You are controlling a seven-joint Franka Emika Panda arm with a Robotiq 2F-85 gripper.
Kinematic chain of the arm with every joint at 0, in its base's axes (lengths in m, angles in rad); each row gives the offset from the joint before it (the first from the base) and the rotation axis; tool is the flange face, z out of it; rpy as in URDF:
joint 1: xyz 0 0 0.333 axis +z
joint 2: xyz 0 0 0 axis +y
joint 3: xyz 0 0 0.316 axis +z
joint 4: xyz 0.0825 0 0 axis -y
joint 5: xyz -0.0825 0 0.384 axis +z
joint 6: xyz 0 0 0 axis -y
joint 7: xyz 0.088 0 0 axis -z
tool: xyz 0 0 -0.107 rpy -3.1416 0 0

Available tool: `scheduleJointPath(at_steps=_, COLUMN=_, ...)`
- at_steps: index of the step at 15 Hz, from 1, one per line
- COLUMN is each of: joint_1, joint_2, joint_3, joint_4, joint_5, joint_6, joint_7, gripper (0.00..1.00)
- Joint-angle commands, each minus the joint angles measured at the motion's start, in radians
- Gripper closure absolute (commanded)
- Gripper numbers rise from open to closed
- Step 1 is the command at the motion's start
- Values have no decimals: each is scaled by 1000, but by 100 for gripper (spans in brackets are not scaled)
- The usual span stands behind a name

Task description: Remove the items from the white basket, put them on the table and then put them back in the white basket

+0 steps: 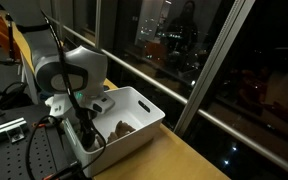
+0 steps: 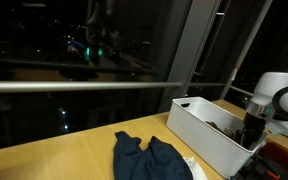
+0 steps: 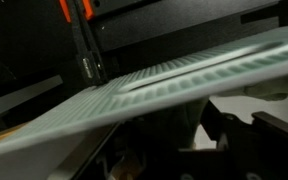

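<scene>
Exterior view: hand (image 1: 84,128) sunk inside white basket (image 1: 134,142), fingers hidden, so cannot tell if apart or together. Brown piece (image 1: 120,127) on basket floor.
Exterior view: only this one shows dark blue cloth (image 2: 144,158), crumpled on tan worktop (image 2: 64,160) beside basket.
Wrist view: blurred pale slanted surface (image 3: 144,90), identity unclear.

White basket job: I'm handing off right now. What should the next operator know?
Gripper: down inside the rectangular white plastic basket; its jaws are hidden, so I cannot tell if it is open or shut.
Dark blue cloth: out, lying on the tan wooden table.
Small brown plush-like piece: in the basket.
Left: finish emptying the basket, then put everything back.
</scene>
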Motion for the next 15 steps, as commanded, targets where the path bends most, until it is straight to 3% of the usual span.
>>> scheduleJointPath(at_steps=1, joint_1=49, joint_2=-5, joint_3=-27, joint_4=24, joint_5=-22, joint_6=-25, joint_7=49, gripper=80)
scheduleJointPath(at_steps=4, joint_1=72, joint_2=-81, joint_3=-19, joint_4=11, joint_5=-23, joint_6=-51, joint_7=64, gripper=99)
scheduleJointPath(at_steps=9, joint_1=102, joint_2=-317, joint_3=23, joint_4=18, joint_5=-106, joint_6=-166, joint_7=128, gripper=99)
scheduleJointPath(at_steps=15, joint_1=114, joint_2=-527, joint_3=191, joint_4=167, joint_5=-102, joint_6=-400, joint_7=125, gripper=98)
